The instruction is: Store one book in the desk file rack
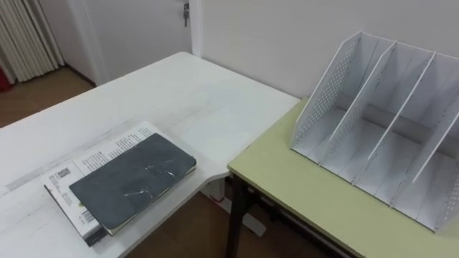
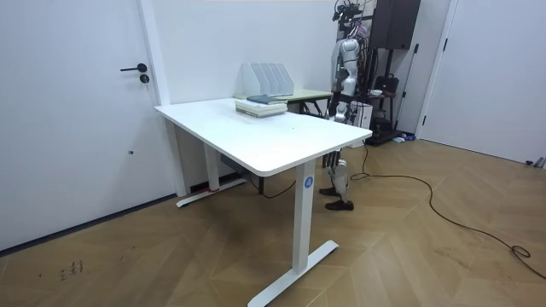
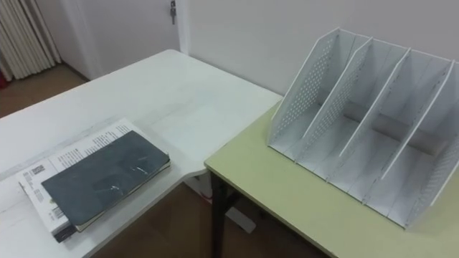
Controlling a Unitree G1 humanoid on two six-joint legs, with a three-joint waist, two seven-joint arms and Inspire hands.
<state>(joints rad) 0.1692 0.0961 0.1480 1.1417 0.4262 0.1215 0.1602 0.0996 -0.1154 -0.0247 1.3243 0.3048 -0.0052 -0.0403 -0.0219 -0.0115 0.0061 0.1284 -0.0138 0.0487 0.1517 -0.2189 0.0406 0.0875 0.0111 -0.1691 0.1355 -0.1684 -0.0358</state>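
A dark grey book lies flat on top of a white printed book at the near corner of the white table, to my lower left. The white file rack, with several upright dividers and perforated side walls, stands on the green desk to my right, its slots holding nothing. In the room view I stand at the far side of the white table, beside the book stack and the rack. My left hand and right hand hang low by my body.
The white table's edge meets the green desk's. A wall runs behind the rack and a door stands beyond the table. A dark equipment stand rises behind me.
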